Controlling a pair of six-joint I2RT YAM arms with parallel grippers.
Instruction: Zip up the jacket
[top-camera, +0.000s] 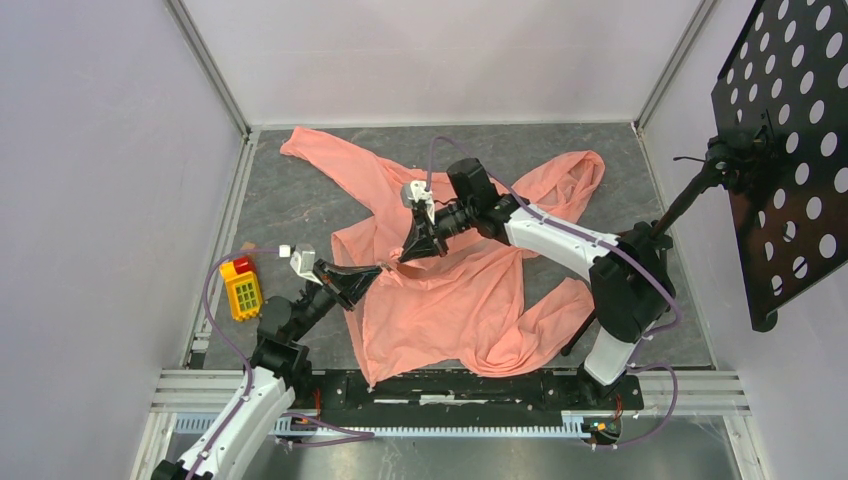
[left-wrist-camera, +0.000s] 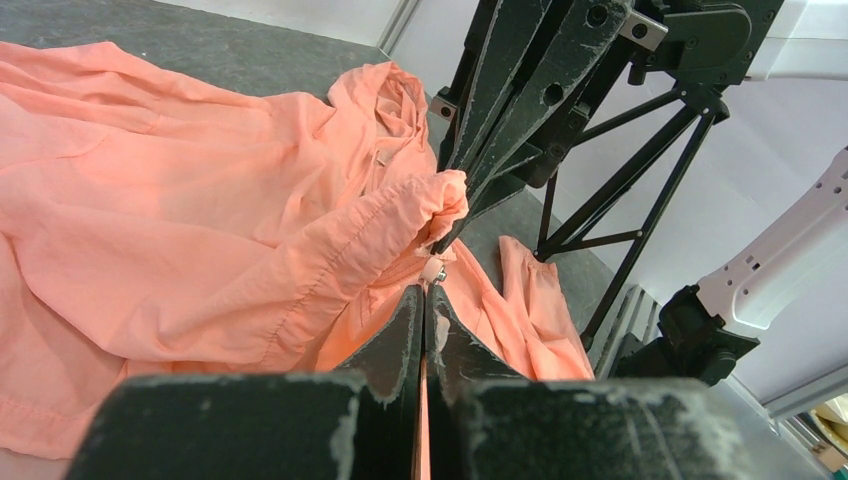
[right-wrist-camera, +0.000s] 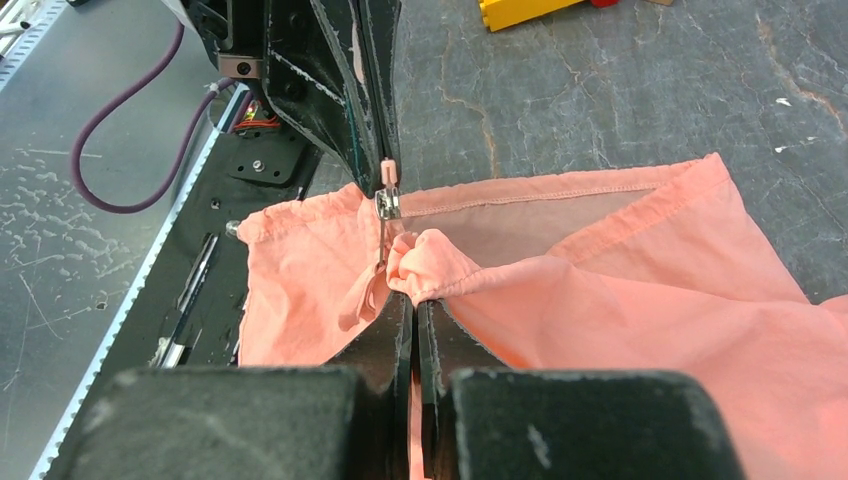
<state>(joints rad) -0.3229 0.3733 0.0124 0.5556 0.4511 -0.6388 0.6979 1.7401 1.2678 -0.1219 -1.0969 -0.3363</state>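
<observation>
Two grippers are pinched on the jacket (top-camera: 450, 300), which is spread crumpled on a dark grey table (top-camera: 300, 200): the left gripper (left-wrist-camera: 425, 305) on the zipper pull (right-wrist-camera: 386, 178), the right gripper (right-wrist-camera: 413, 305) on bunched fabric beside it. Pale walls (top-camera: 100, 150) are seen around the jacket, a yellow toy (top-camera: 241, 290) left of it and a perforated board (top-camera: 790, 150) right of it.

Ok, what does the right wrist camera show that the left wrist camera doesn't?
Only the right wrist view shows the yellow block at the far edge of the table. Only the left wrist view shows the black tripod stand. Both show the jacket, with the left gripper and right gripper shut on it, facing each other.
</observation>
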